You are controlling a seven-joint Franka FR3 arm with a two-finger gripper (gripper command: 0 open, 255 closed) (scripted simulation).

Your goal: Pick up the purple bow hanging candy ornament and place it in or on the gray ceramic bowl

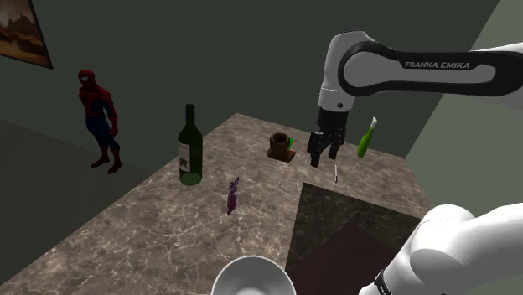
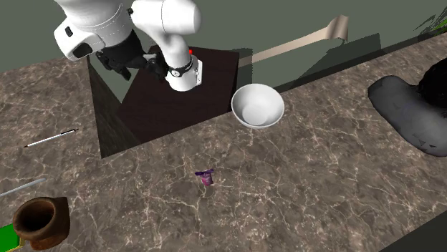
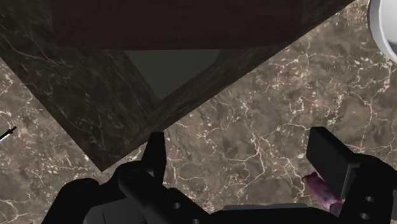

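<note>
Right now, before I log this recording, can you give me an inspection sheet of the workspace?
Surface: brown marble-patterned countertop.
Job's things: purple ornament on the countertop, apart from the gripper; pale bowl upright, empty, beside the dark stand.
Clutter: dark green wine bottle, brown cup, green bottle, thin white stick.
Grippers: gripper open, above the countertop, holding nothing.
Cables: nothing seen.
Surroundings: Spider-Man figure; framed picture on the wall.

Wine bottle (image 1: pixel 190 151), brown cup (image 1: pixel 280 144) and perhaps a pen (image 1: pixel 337 174) on marble counter (image 1: pixel 151 226).
</note>
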